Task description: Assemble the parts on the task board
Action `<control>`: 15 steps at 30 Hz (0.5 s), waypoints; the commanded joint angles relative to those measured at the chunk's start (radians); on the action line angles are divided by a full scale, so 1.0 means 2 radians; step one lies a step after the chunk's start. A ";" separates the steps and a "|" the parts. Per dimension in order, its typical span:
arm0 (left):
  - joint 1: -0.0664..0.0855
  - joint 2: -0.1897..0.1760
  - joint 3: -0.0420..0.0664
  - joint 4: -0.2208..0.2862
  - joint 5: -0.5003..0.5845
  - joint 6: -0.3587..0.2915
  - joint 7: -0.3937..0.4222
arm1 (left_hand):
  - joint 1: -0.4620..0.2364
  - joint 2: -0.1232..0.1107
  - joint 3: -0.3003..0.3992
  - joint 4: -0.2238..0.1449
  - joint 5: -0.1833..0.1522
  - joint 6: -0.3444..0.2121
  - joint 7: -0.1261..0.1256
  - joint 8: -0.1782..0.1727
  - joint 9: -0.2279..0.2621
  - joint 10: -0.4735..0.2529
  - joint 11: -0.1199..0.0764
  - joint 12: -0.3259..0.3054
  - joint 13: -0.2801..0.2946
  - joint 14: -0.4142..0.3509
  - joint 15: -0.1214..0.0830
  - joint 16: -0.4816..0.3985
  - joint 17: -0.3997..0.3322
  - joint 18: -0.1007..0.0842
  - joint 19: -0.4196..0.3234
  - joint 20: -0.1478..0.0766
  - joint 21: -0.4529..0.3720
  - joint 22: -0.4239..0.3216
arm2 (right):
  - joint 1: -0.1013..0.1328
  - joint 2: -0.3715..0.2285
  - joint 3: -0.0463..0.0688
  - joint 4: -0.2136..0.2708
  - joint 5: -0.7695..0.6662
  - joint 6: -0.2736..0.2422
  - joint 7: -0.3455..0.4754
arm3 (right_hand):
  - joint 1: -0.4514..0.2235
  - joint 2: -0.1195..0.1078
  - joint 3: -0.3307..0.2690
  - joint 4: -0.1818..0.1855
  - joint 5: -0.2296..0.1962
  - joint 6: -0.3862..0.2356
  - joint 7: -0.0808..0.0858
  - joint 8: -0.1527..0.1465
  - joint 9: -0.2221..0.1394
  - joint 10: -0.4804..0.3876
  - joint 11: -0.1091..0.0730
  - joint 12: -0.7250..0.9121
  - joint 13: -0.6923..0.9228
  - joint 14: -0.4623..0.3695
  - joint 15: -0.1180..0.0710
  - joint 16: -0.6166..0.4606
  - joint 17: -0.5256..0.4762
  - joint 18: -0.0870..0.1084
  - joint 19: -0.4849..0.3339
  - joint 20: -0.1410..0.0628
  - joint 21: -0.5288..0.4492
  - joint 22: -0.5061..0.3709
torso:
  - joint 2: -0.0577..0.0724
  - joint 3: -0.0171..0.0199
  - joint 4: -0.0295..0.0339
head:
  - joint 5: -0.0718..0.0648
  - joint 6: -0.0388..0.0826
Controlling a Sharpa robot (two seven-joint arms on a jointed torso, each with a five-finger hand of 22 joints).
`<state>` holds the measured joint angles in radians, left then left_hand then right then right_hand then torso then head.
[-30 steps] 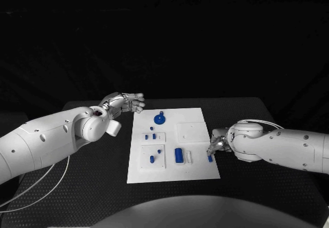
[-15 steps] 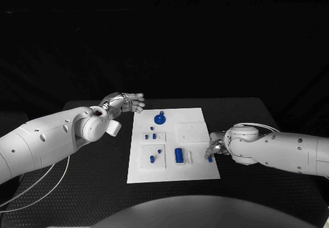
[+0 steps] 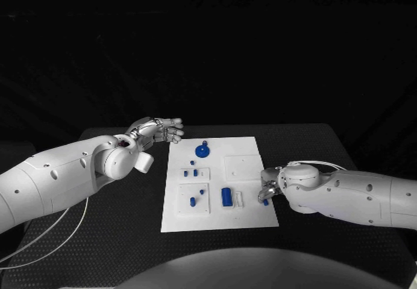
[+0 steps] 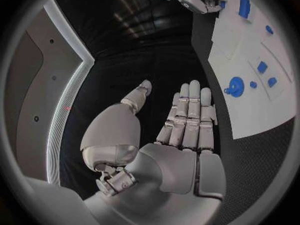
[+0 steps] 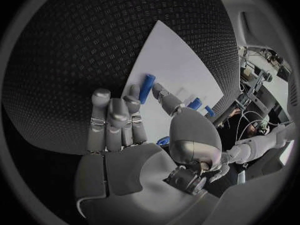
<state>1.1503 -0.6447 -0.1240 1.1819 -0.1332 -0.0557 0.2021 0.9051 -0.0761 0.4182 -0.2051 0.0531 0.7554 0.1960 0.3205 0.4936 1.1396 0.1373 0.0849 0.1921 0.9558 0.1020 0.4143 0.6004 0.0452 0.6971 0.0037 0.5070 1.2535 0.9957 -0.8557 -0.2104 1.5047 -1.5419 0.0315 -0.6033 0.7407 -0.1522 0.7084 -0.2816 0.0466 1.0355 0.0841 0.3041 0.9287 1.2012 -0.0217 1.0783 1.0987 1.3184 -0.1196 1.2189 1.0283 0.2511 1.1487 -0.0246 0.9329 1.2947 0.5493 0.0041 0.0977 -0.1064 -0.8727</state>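
- Head view gives us the task board (image 3: 220, 183) in the middle of the desk (image 3: 113, 198), with blue parts spread over it: a round knobbed part (image 3: 202, 150) at the far end, two small pegs (image 3: 190, 173) standing in a little block, a tall cylinder (image 3: 226, 196) near the middle, and a short blue pin (image 3: 266, 201) lying by the board's right edge.
- We judge the assembly to be at an early stage: the pin lies loose, and the square recess (image 3: 242, 167) at the far right of the board looks unfilled.
- Our right robot hand (image 3: 269, 190) hovers at the board's right edge, just beside the pin; the right wrist view shows its fingers (image 5: 112, 120) spread, with nothing in them, and the pin (image 5: 146, 87) lying between the tips of thumb and forefinger.
- Our left robot hand (image 3: 159, 130) hangs off the board's far-left corner, fingers extended and holding nothing.
- Hard for us to tell: whether the small pegs are fully seated, and whether the right fingertips touch the board, since the wrist hides them in the head view.
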 commanded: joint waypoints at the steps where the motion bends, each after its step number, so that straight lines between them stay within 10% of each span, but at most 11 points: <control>1: 0.000 0.000 0.000 0.002 -0.001 0.007 0.004 | 0.000 0.005 -0.001 -0.003 -0.001 -0.004 0.001 0.002 0.000 -0.004 0.001 -0.002 -0.001 0.000 0.004 -0.003 0.001 0.009 0.002 0.003 -0.002 0.001 | -0.011 0.005 -0.005 -0.003 -0.046 0.007 0.000 | 0.005 0.000 0.000 -0.004 0.001 -0.004 0.002 -0.005 -0.155 -0.001 0.000 0.002 0.000 0.000 -0.002 0.001 -0.001 0.005 -0.002 -0.001 0.001 0.001 | 0.000 0.0003 0.0002 | 0.000 0.000; 15: 0.000 0.001 0.000 0.002 -0.001 0.007 0.004 | -0.001 0.005 -0.002 -0.002 -0.001 -0.004 0.001 0.002 -0.001 -0.004 0.001 -0.002 -0.001 0.000 0.004 -0.004 0.001 0.009 0.002 0.003 -0.002 0.001 | -0.016 0.006 -0.005 0.010 0.018 0.011 0.001 | 0.019 0.010 0.012 -0.001 0.001 -0.005 0.002 -0.007 -0.155 -0.003 0.000 0.001 0.000 -0.001 -0.001 0.001 -0.002 0.005 -0.003 -0.001 0.000 0.000 | 0.000 -0.0004 0.0002 | -0.001 0.000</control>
<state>1.1503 -0.6441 -0.1240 1.1829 -0.1332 -0.0551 0.2020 0.9052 -0.0761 0.4182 -0.2051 0.0531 0.7554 0.1960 0.3205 0.4938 1.1396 0.1373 0.0848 0.1921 0.9558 0.1020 0.4103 0.6015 0.0452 0.6971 0.0037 0.5070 1.2544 0.9843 -0.8492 -0.2066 1.5224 -1.5814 0.0140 -0.6127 0.7716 -0.1295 0.7282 -0.2836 0.0505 1.0328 0.0866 0.2944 0.9343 1.2009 -0.0214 1.0808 1.0985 1.3183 -0.1196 1.2190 1.0259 0.2512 1.1485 -0.0244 0.9329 1.2947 0.5494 0.0039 0.0981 -0.1082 -0.8727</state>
